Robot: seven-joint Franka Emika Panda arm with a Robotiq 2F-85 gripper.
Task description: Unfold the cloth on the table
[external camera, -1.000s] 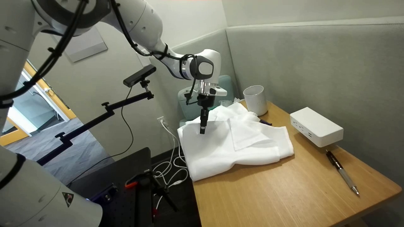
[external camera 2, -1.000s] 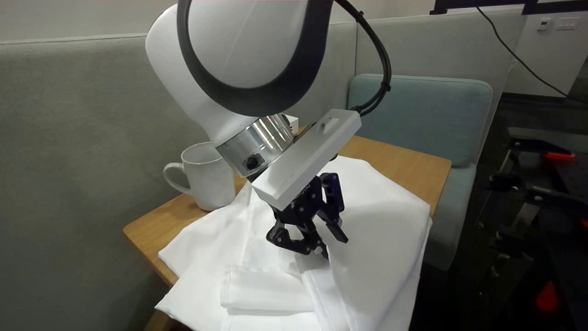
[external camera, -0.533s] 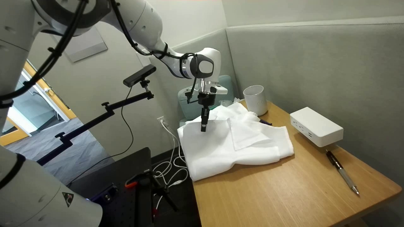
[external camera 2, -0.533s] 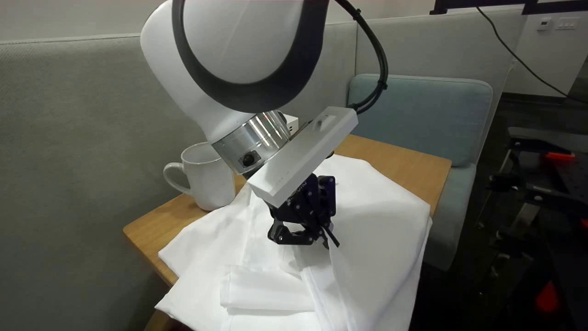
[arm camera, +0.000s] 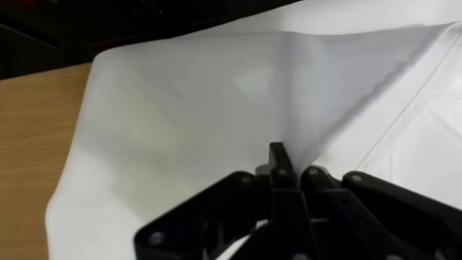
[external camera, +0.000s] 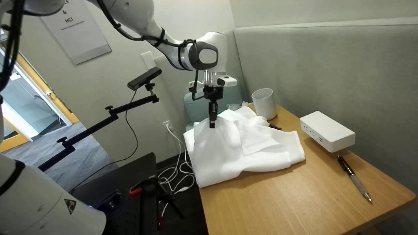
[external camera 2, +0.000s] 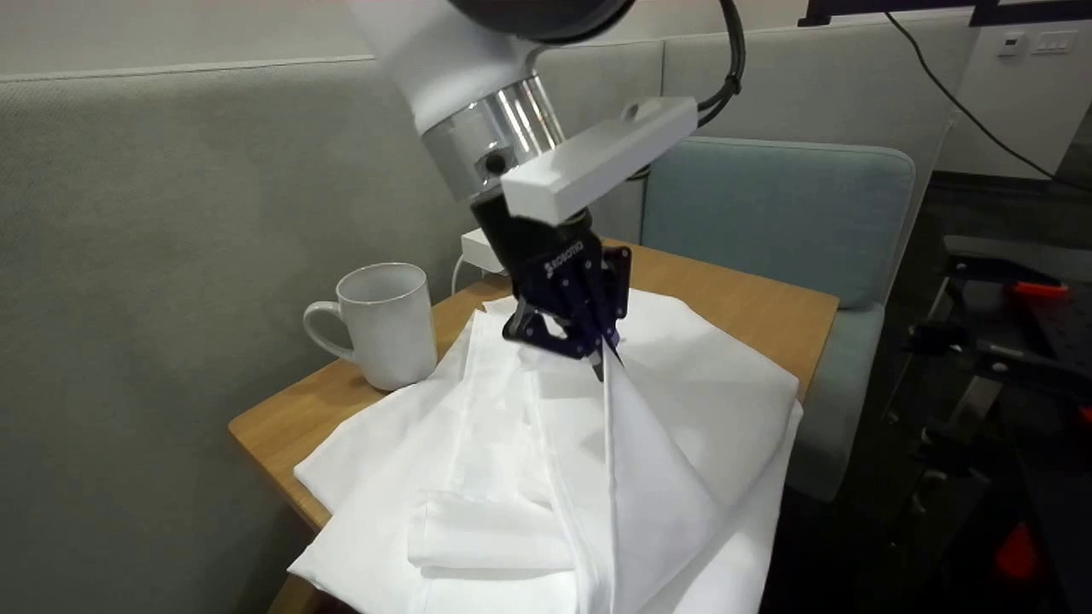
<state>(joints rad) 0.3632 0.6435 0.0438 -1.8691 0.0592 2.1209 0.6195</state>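
Over the table (external camera: 284, 195), pincer (external camera 2: 606, 358) pinching white cloth (external camera 2: 572, 469), now tented higher than before.

Wood-grain table (external camera: 277, 202): rumpled white cloth (external camera: 222, 160); mug (external camera 2: 388, 328) just beside; white box (external camera: 327, 130); pen (external camera: 354, 178) near box.

Close wrist view, exterior views sharing table (external camera: 294, 195)
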